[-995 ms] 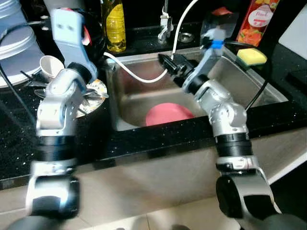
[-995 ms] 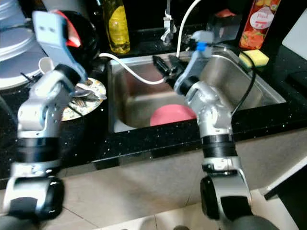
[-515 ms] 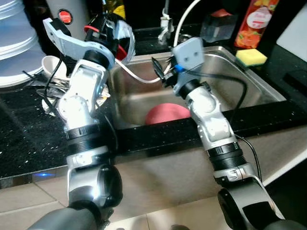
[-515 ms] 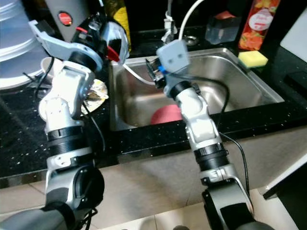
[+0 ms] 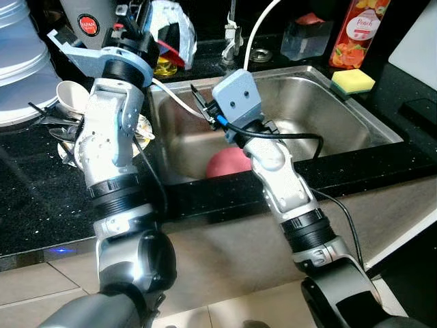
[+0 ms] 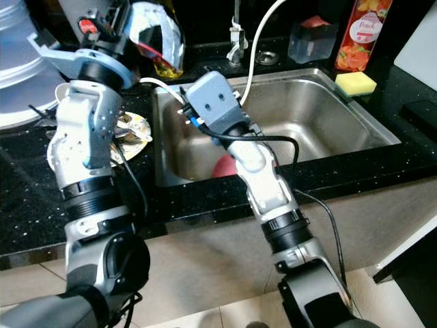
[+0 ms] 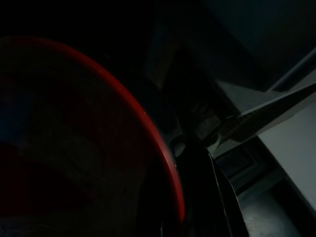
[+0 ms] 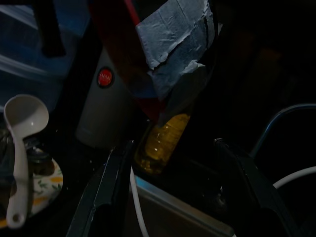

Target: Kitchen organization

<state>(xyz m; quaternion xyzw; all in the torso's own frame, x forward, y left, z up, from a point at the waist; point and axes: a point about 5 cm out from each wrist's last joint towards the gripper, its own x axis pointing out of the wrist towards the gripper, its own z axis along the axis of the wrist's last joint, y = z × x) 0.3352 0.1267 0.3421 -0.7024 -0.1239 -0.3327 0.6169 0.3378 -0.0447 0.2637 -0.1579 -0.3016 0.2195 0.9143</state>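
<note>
My left gripper (image 5: pixel 138 19) is raised over the counter's back left, shut on the rim of a red bowl (image 5: pixel 169 33) patched with grey tape. The bowl's red rim (image 7: pixel 148 128) curves close across the dark left wrist view. My right gripper (image 5: pixel 199 104) reaches over the sink's left edge, open with nothing between its fingers (image 8: pixel 106 185), and it points toward the bowl and a yellow oil bottle (image 8: pixel 158 143). A pink plate (image 5: pixel 229 160) lies on the floor of the steel sink (image 5: pixel 334 119), partly hidden behind my right arm.
A patterned plate with cutlery (image 6: pixel 133 130), a white ladle (image 8: pixel 22 148) and stacked clear plastic tubs crowd the left counter. A grey flask (image 5: pixel 85 24) stands behind. A white hose (image 5: pixel 256 31), a yellow sponge (image 5: pixel 353 80) and a juice carton (image 5: pixel 358 31) edge the sink.
My left arm has lifted the taped red bowl up and back above the counter. My right arm has swung left across the sink, its wrist now facing the left counter.
</note>
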